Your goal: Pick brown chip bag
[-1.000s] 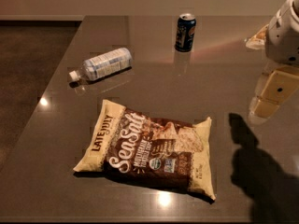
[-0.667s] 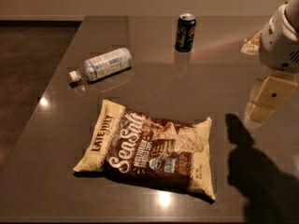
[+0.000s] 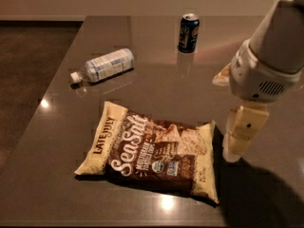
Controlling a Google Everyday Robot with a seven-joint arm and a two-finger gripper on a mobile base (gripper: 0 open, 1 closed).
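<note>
The brown chip bag [image 3: 152, 151] lies flat on the dark table [image 3: 156, 80], near its front edge. It is dark brown with cream-yellow ends, white "Sea Salt" script and "LATE JULY" lettering. My gripper [image 3: 241, 136] hangs from the white arm [image 3: 270, 56] at the right. It is just beyond the bag's right end, well above the table, and holds nothing.
A clear plastic water bottle [image 3: 105, 65] lies on its side at the back left. A dark blue drink can [image 3: 188, 33] stands upright at the back centre. The table's left edge drops to a dark floor [image 3: 33, 56].
My arm and gripper have moved left and down, from the right edge of the view to right beside the bag's right end. The bag, bottle and can have not moved.
</note>
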